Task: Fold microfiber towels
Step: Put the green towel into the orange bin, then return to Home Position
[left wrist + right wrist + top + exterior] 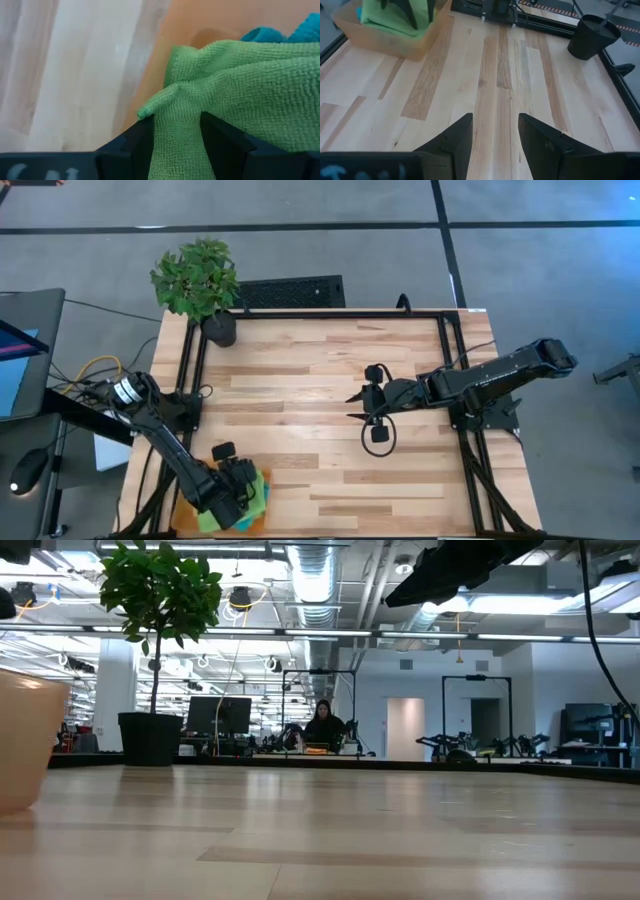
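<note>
left hand [175, 142] is down in the orange tray [200, 25] at the bench [330, 370] corner, fingers still apart at a raised fold of lime green towel [240, 85]; teal towel [280, 32] behind it. cloth looks soft, light, limp, so grip near a corner. right hand [495, 135] waits mid-bench, fingers apart, empty.

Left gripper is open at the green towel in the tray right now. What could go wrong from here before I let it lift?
1. The left gripper has yet to close on the lime green towel; it may slip out or come up crumpled.
2. The teal towel lies against the green one, so it could drag out too.
3. The orange tray sits at the table's corner; a sideways pull might shift it toward the edge. The right gripper, open over mid-table, is too far to help.
</note>
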Tool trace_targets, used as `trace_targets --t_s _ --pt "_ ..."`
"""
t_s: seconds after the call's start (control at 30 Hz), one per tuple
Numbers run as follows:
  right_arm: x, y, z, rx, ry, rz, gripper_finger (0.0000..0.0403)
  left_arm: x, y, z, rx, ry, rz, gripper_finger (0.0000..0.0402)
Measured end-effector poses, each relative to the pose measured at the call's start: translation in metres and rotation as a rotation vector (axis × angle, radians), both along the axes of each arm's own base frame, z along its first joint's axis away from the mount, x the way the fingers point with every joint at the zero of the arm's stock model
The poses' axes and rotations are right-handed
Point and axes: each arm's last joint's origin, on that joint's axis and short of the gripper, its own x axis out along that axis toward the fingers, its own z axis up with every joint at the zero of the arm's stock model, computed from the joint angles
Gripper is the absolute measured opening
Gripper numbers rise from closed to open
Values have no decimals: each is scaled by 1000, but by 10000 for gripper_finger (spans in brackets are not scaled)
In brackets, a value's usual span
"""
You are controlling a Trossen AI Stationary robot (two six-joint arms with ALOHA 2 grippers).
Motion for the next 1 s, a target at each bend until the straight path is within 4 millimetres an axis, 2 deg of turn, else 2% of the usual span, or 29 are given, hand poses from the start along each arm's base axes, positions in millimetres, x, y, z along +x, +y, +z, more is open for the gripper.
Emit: trace_targets --t_s 0.27,0.43,0.57,0.77,0.87,1.0 --pt "0 0 0 0 0 0 182 -6 11 2 143 41 -15 155" --pt "0 0 0 0 1 6 182 -4 11 7 131 49 -18 155" --pt "0 1 0 2 1 33 182 0 5 25 138 38 -42 155" --pt "0 3 0 -19 1 50 182 6 0 66 166 29 -66 155" --pt "-1 5 4 -47 -11 28 182 3 6 77 256 44 -78 155" --pt "-10 8 22 -109 -42 -42 168 3 19 87 375 24 -64 142"
